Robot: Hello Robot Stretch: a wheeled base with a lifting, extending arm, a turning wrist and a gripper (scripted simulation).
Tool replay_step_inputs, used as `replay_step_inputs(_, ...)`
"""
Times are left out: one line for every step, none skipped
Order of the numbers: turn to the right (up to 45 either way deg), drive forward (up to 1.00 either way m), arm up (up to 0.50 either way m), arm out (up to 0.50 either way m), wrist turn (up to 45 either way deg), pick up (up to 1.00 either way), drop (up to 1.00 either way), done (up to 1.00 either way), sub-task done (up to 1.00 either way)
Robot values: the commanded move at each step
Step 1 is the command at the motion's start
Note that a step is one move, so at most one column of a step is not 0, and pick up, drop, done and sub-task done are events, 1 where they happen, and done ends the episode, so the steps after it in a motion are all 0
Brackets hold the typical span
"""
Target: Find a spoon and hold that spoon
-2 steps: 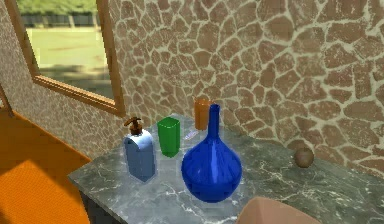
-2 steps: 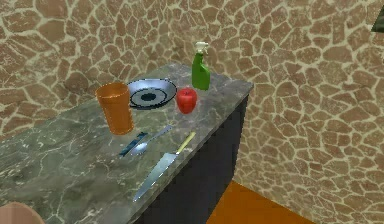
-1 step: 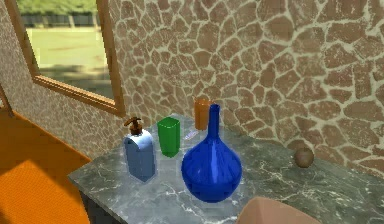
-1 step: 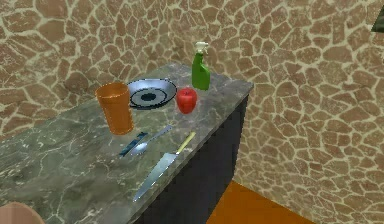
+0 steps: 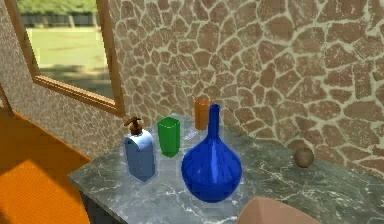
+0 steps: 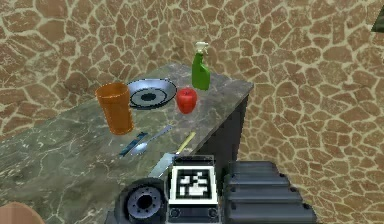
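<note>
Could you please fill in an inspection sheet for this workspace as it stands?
Surface: marbled grey countertop.
Job's things: slim grey spoon-like thing beside orange cup.
Clutter: plate, red fruit, green bottle, blue vase, soap dispenser, green cup.
Grippers: gripper low, by the counter; cannot tell whether it holds anything.
Cables: nothing seen.
Surroundings: stone walls, window.

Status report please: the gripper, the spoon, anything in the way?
Gripper by grey marble counter edge; cannot tell if it holds anything. Small grey spoon-like utensil lies on counter close by. Tall orange cup stands just behind utensil.
</note>
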Motion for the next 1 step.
replay_step_inputs(0.0, 0.00, 0.00, 0.24, 0.0, 0.00, 0.00, 0.00, 0.00)
